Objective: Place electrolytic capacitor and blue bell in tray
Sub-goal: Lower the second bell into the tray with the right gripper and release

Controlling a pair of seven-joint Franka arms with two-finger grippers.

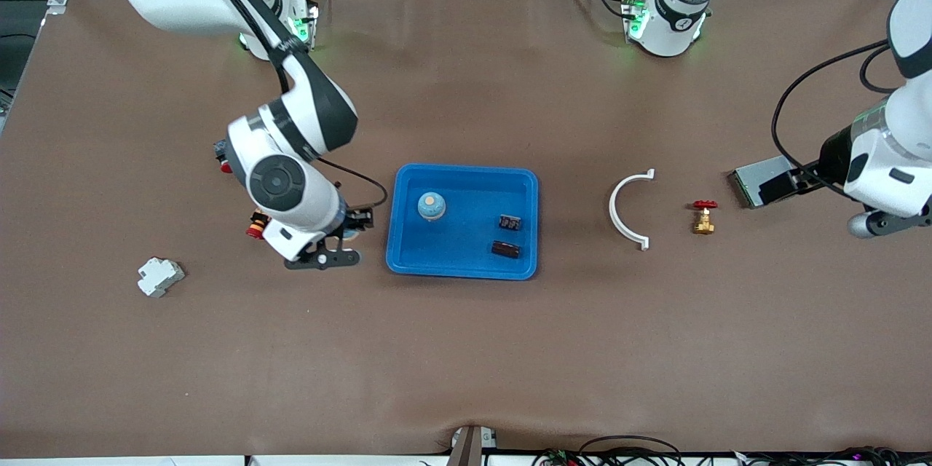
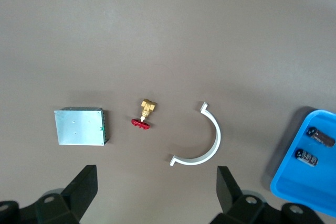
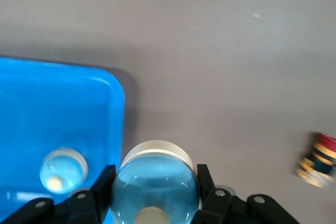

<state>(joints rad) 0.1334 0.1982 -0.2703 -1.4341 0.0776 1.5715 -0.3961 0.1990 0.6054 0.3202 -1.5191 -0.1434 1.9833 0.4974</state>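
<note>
Blue bell clamped in right gripper beside the tray

Bell first: the blue bell [image 3: 155, 182] is a glossy light-blue dome with a pale rim and a small cream knob on top. In the right wrist view the black fingers [image 3: 102, 184] press on both of its sides, so the right gripper [image 1: 348, 227] is closed on it. In the front view this gripper is just beside the tray [image 1: 408, 262], at the end toward the right arm, and the bell is almost fully hidden there by the wrist and fingers; only a small bluish edge shows.

The tray is bright blue, shallow, with rounded corners and a raised rim. A second blue bell [image 1: 431, 206] of the same look stands inside it, in the half toward the right arm. Two dark parts lie in the other half: a shorter black cylinder [image 1: 510, 222] and, nearer to the front camera, a dark cylinder [image 1: 505, 249], probably the electrolytic capacitor; the markings are too small to read.

A white curved bracket [image 1: 628, 208], a brass valve with red handle [image 1: 703, 217] and a grey metal box [image 1: 761, 183] lie toward the left arm's end. The left gripper [image 2: 157, 192] moves over this area, its fingers wide apart and holding nothing. A white part [image 1: 159, 277] lies toward the right arm's end, and a red and yellow part [image 1: 255, 227] is half hidden under the right arm.
</note>
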